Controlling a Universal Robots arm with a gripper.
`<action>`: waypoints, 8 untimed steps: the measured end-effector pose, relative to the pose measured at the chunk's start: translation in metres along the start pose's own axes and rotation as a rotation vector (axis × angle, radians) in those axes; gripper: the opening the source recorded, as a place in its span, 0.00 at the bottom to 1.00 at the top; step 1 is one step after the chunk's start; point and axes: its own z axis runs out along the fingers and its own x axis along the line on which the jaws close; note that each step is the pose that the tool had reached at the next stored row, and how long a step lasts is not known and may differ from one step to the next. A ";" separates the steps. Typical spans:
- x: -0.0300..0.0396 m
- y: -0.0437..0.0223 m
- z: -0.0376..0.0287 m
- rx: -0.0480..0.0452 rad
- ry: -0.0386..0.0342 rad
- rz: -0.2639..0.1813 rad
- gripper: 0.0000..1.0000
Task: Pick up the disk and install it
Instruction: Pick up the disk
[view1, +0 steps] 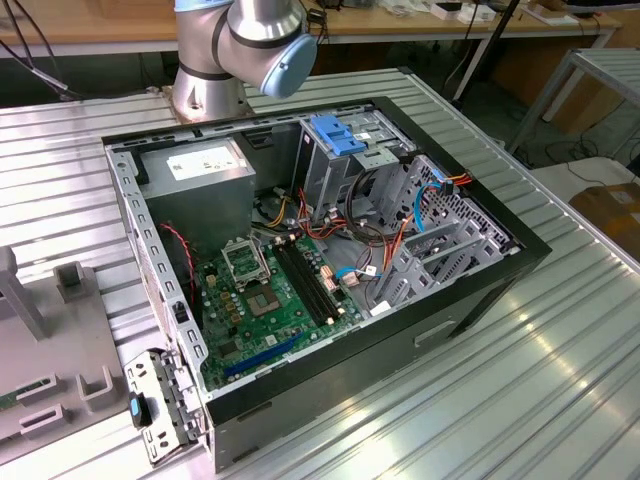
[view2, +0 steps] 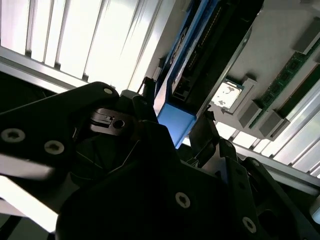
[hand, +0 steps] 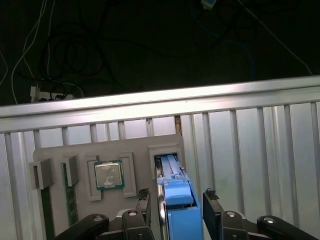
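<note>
In the first wrist view the gripper (hand: 177, 195) held its fingers apart, straddling the disk (hand: 182, 222) and seemingly not pressing it; the disk stood on edge in a slot of the grey tray (hand: 125, 142), seen at the exterior view's lower left

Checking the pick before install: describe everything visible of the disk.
The disk is a flat dark slab in a bright blue plastic carrier with a blue tab. It stands on edge in a slot of the grey holder tray on the ribbed metal table, beside a seated processor chip. The claw is at its tab end; contact cannot be told.
</note>
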 end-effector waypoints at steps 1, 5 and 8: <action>0.0000 0.0000 0.0001 0.0001 0.0000 0.000 0.54; -0.0006 -0.0014 0.0003 0.0002 -0.0001 0.000 0.54; -0.0005 -0.0014 0.0002 0.0001 0.0000 0.000 0.54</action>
